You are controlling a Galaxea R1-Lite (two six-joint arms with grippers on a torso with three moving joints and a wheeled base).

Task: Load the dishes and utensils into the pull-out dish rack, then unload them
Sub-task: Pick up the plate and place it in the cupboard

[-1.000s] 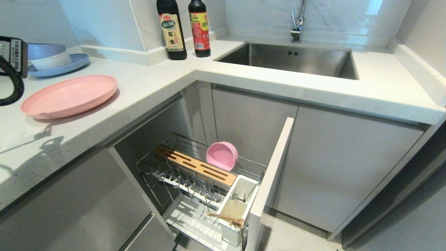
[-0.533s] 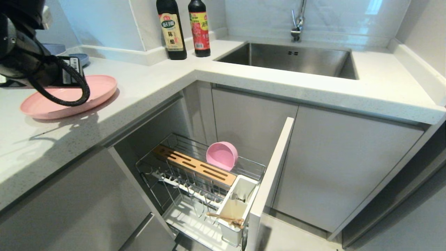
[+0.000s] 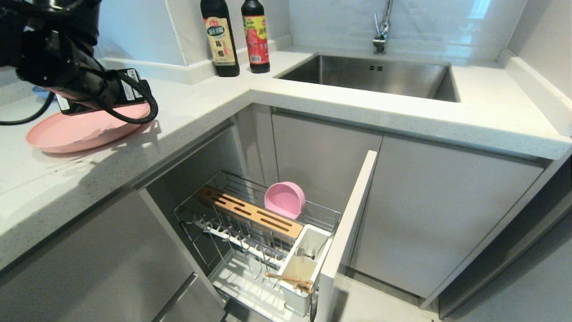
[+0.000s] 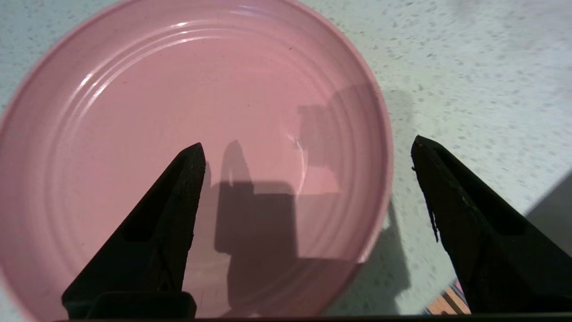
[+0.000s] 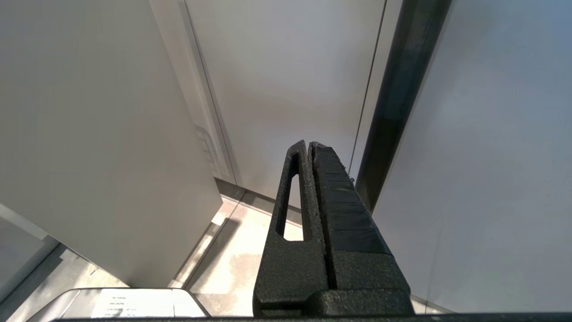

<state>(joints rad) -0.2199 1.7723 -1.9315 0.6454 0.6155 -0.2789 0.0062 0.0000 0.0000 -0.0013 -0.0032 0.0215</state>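
Pink plate [image 3: 85, 127], wide, shallow and matte with faint concentric rings, lies on the speckled white countertop [image 3: 192, 107] in a grey-cabinet kitchen corner. Above it hangs the left end effector [image 4: 306, 150], fingers spread, straddling its rim. Below, the chrome-wire pull-out dish rack [image 3: 250, 232] holds the pink bowl [image 3: 284, 200]. The right end effector [image 5: 309, 150] is clenched.

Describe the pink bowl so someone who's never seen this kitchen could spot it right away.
Below the white countertop, a chrome pull-out dish rack stands open from the corner cabinet. At its back, just behind the bamboo strip, sits the small pink bowl, tipped on its side. It's the only pink thing in the rack; the pink plate lies on the counter.
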